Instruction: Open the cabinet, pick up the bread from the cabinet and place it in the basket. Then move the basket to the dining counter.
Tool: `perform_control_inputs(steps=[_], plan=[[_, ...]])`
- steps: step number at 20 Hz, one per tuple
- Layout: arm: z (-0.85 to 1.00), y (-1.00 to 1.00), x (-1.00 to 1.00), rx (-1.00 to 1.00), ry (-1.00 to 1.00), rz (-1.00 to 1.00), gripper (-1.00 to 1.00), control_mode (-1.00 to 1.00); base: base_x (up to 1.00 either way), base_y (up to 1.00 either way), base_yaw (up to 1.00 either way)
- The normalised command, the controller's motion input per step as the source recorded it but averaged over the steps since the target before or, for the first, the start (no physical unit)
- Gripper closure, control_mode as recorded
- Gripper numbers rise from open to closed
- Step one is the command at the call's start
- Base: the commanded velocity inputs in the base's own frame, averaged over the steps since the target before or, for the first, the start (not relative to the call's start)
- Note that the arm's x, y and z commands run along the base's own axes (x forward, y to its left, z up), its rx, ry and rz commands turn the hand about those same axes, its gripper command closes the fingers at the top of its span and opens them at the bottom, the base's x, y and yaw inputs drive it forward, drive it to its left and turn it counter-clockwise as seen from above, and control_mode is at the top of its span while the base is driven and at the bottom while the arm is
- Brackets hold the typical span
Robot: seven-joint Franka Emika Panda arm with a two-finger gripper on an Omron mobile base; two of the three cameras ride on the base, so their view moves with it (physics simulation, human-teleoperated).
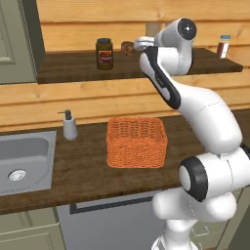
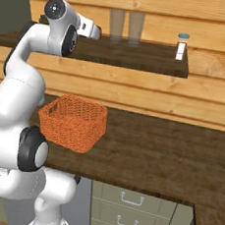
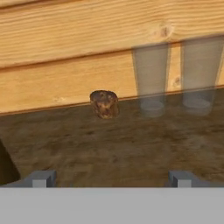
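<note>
While the white arm's two-finger gripper [image 3: 111,178] reaches in over the dark wooden shelf [image 3: 131,144] with its jaws spread wide and holding nothing, the small round brown bread lump [image 3: 104,104] sits ahead of it near the back wall, left of two clear glasses [image 3: 151,81]. The orange woven wicker basket [image 1: 136,141] stands on the counter below, near the dark red-labelled jar's [image 1: 104,53] shelf

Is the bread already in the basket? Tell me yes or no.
No, the bread sits on the shelf beside two glasses, while the basket on the counter below holds nothing.
</note>
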Motion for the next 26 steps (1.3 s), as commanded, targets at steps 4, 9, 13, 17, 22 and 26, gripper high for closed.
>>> perform_control_inputs(steps=[4, 9, 13, 17, 22, 26], plan=[[0.0, 0.12, 0.38, 0.0, 0.01, -0.06, -1.0, -1.0, 0.0, 0.0, 0.0], [-0.03, 0.03, 0.23, 0.0, 0.0, -0.02, -1.0, -1.0, 0.0, 0.0, 0.0], [0.0, 0.0, 0.32, 0.0, 0.01, 0.0, -1.0, -1.0, 0.0, 0.0, 0.0], [0.0, 0.0, 0.18, 0.0, 0.06, 0.0, -1.0, -1.0, 0.0, 0.0, 0.0], [0.0, 0.03, 0.25, 0.0, 0.04, 0.0, -1.0, -1.0, 0.0, 0.0, 0.0], [-0.01, 0.02, 0.3, 0.0, 0.04, 0.0, -1.0, -1.0, 0.0, 0.0, 0.0]])
